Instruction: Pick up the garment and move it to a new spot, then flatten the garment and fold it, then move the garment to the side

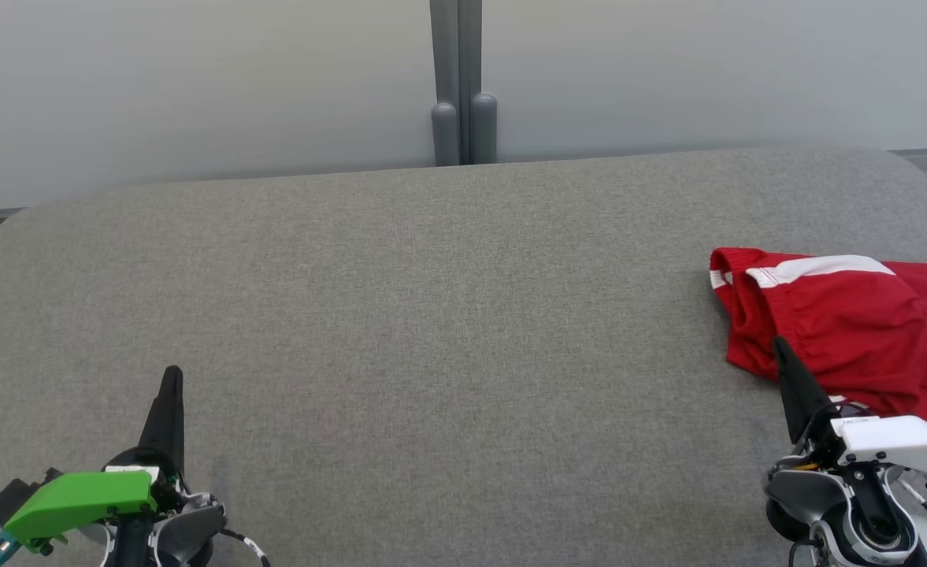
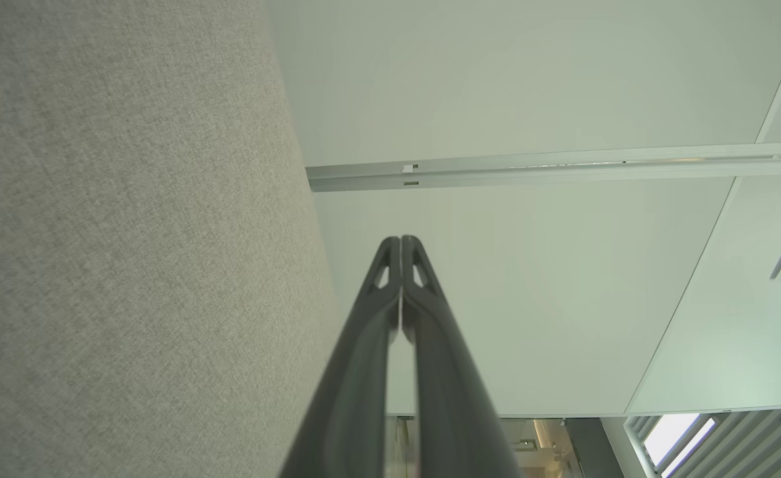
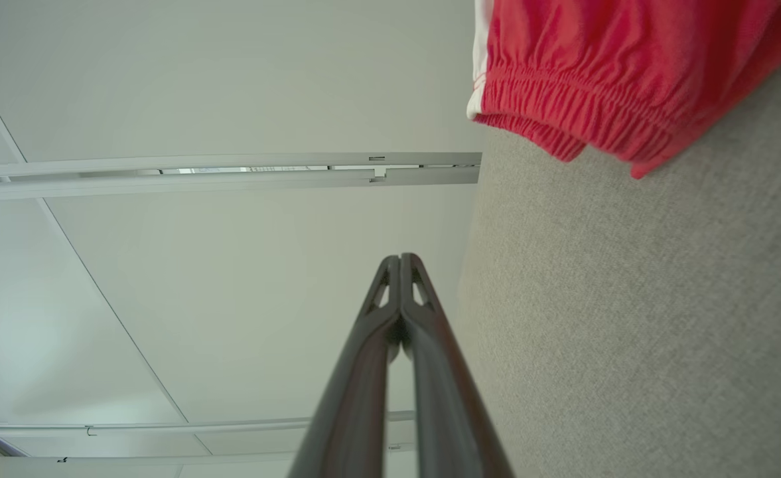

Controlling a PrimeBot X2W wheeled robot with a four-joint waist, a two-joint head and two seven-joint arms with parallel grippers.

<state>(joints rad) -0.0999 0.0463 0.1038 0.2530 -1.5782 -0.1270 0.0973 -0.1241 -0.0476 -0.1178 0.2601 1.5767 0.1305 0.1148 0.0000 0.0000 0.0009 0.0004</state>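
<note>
The red shorts (image 1: 833,315) are lying bunched at the far right of the grey fabric tabletop (image 1: 431,315), with the right gripper (image 1: 780,346) pointing just beside them and the left gripper (image 1: 172,376) sitting well apart, both closed on nothing.

No legible text, labels or numbers.

Matt woven grey table covering (image 1: 431,315), soft red cloth garment (image 1: 841,323), elasticated waistband
</note>
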